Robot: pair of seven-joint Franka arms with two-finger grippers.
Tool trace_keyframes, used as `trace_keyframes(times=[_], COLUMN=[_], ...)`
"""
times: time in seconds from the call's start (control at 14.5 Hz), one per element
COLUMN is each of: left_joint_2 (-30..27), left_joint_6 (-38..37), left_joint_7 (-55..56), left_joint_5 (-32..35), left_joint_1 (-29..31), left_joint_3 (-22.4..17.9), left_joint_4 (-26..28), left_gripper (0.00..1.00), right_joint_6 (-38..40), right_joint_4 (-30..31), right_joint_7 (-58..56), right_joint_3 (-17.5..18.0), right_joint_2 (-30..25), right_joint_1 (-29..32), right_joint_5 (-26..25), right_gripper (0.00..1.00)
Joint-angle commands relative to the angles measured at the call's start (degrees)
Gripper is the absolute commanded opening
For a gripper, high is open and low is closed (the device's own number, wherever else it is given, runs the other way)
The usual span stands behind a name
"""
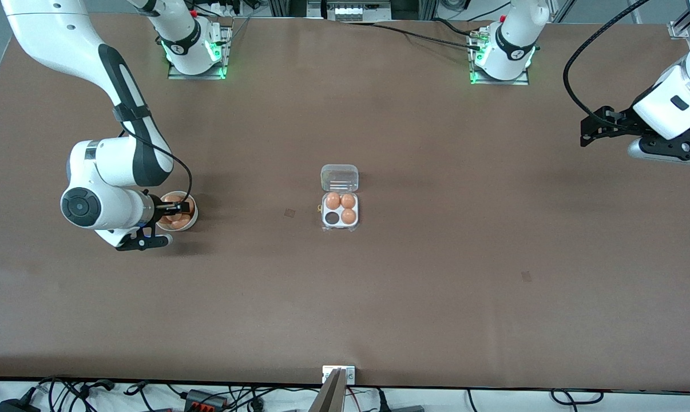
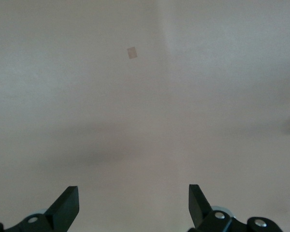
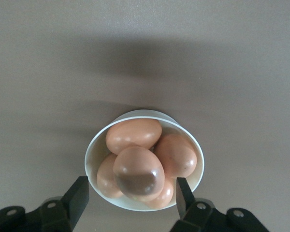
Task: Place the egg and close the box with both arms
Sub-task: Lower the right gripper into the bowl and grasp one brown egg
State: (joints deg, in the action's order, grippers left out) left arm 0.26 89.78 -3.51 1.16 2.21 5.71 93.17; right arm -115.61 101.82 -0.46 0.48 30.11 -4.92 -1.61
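Observation:
The box's white tray (image 1: 340, 226) sits mid-table with its clear lid (image 1: 340, 178) open and lying flat, farther from the front camera. Three eggs (image 1: 348, 201) fill three cells; one cell (image 1: 332, 218) is empty. Toward the right arm's end, a round white bowl (image 1: 192, 222) holds several eggs. My right gripper (image 1: 174, 209) is open just above the bowl. In the right wrist view it (image 3: 130, 198) straddles the top egg (image 3: 137, 173) without touching it, over the bowl's rim (image 3: 92, 150). My left gripper (image 1: 583, 131) waits open and empty, high over the left arm's end (image 2: 133, 203).
Small square marks lie on the brown table (image 1: 289, 213) (image 1: 526, 276); one shows in the left wrist view (image 2: 131, 52). A metal mount (image 1: 338, 375) stands at the table edge nearest the front camera, with cables along that edge.

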Motion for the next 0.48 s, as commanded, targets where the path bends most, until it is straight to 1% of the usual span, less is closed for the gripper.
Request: trace_keyframes(times=[0.0, 0.28, 0.41], left_joint_2=[0.4, 0.4, 0.4], left_joint_6=[-0.9, -0.9, -0.9], left_joint_7=[0.5, 0.6, 0.6], left_joint_5=[0.4, 0.4, 0.4], left_joint_1=[-0.1, -0.1, -0.1], left_joint_3=[0.2, 0.2, 0.2], left_joint_4=[-1.3, -1.3, -1.3], left_gripper=[1.0, 1.0, 1.0], right_joint_6=[-0.2, -0.3, -0.3], right_joint_4=[-0.4, -0.5, -0.5], right_joint_7=[-0.9, -0.8, -0.9], right_joint_3=[0.0, 0.0, 0.0], right_joint_2=[0.7, 1.0, 1.4], right_joint_1=[0.1, 0.1, 0.1], right_joint_5=[0.6, 0.5, 0.2], right_gripper=[0.8, 0.74, 0.69])
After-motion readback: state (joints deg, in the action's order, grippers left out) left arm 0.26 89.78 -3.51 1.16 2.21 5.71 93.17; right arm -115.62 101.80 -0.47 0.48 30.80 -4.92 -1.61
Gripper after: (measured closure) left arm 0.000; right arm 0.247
